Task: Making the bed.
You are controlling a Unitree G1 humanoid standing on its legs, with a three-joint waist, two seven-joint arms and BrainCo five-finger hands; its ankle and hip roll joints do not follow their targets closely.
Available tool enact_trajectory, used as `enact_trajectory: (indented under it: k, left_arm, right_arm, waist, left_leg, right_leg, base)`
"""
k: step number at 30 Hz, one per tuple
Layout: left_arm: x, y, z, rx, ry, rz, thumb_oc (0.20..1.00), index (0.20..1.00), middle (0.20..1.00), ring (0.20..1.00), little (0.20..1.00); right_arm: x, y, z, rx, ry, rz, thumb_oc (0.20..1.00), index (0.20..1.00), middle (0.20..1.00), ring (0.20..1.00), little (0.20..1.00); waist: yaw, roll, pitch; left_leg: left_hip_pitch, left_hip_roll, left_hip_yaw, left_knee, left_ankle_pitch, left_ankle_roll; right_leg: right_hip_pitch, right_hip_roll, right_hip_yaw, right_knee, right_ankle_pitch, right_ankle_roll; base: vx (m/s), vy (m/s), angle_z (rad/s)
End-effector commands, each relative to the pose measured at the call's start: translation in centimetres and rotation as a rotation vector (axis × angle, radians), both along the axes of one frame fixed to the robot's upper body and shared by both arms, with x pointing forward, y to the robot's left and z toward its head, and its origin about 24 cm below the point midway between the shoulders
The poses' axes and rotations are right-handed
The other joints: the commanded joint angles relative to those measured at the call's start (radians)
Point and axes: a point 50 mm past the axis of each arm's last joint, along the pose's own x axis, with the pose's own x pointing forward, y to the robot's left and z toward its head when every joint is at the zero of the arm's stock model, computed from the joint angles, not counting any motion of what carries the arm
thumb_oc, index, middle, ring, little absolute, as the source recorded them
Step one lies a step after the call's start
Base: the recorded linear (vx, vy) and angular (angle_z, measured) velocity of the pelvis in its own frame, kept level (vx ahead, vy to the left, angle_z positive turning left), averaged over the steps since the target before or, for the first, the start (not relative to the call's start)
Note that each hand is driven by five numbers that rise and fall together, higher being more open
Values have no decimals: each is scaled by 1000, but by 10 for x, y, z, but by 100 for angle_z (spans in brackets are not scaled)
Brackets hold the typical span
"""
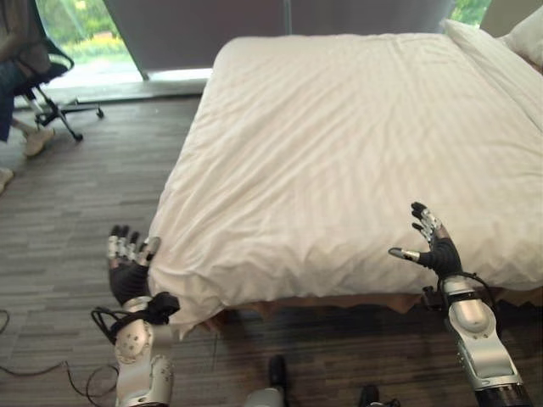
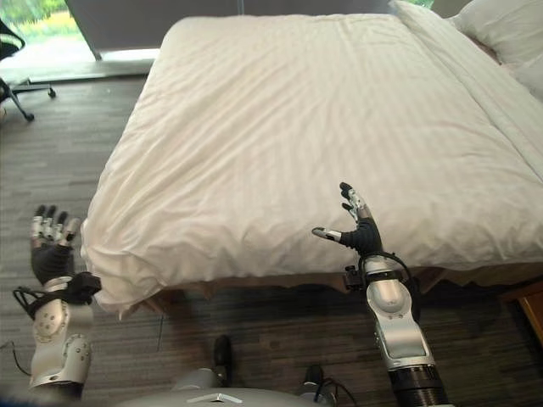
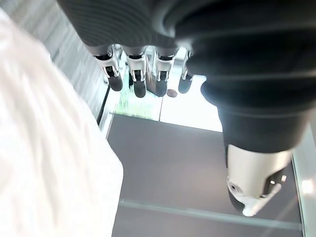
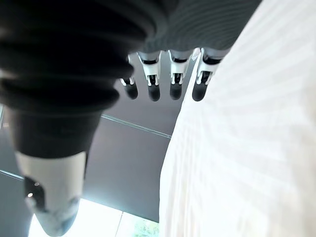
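Observation:
A white striped duvet [image 1: 339,144] lies spread over the bed, hanging over its near edge and near-left corner [image 1: 182,284], where it bunches in folds. My left hand [image 1: 127,264] is raised beside that corner with fingers straight, holding nothing. My right hand [image 1: 433,242] hovers over the duvet's near edge [image 2: 424,254], fingers spread and thumb out, empty. In the left wrist view the fingers [image 3: 140,74] point straight with the duvet [image 3: 44,163] alongside. The right wrist view shows straight fingers [image 4: 163,79] beside the duvet [image 4: 247,148].
White pillows [image 2: 501,34] lie at the bed's far right. An office chair [image 1: 47,85] with a seated person [image 1: 17,76] stands at the far left by the window. Wood floor [image 1: 85,186] runs along the bed's left side.

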Motion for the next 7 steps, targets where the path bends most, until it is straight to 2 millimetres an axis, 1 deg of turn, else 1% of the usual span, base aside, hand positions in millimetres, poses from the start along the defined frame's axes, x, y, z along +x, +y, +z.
enact_trajectory:
  k: [1,2,4,6,7]
  left_arm:
    - [4,-8,13,153,-17,-95,1000,1000,1000,1000,1000]
    - [4,-15,11,169,-1,-124,1000,1000,1000,1000,1000]
    - [-1,-23,3,137,24,-157,1000,1000,1000,1000,1000]
    - [-4,-31,-12,79,79,-186,1000,1000,1000,1000,1000]
    - [-7,-35,-23,67,139,-218,1000,1000,1000,1000,1000]
  right_arm:
    - [13,18,16,19,-109,-1,1000,1000,1000,1000,1000]
    - [14,18,12,1,-92,-17,1000,1000,1000,1000,1000]
    - [13,17,4,-10,-52,-44,1000,1000,1000,1000,1000]
    - [12,14,-3,-33,-13,-71,1000,1000,1000,1000,1000]
    - [8,12,-10,-50,17,-83,1000,1000,1000,1000,1000]
  waist:
    - [23,-46,-44]
    - [23,-43,-46]
    - [23,-41,-50]
    - [22,-41,-51]
    - [19,-43,-52]
  left_leg:
    - [94,-9,-5,12,-157,-17]
    - [101,-8,-4,12,-161,-17]
    - [116,-6,-3,12,-167,-16]
    - [129,-5,-5,12,-170,-16]
    - [138,-2,-6,12,-175,-17]
  right_leg:
    - [-46,-102,-7,12,-5,51]
    - [-41,-102,-4,12,-8,51]
    - [-30,-103,0,12,-11,50]
    - [-20,-101,4,12,-15,49]
    - [-8,-99,3,12,-19,47]
  base:
    - [29,-44,-3]
    - [32,-37,-3]
    - [36,-39,-3]
    - [39,-43,-7]
    - [41,-55,-8]
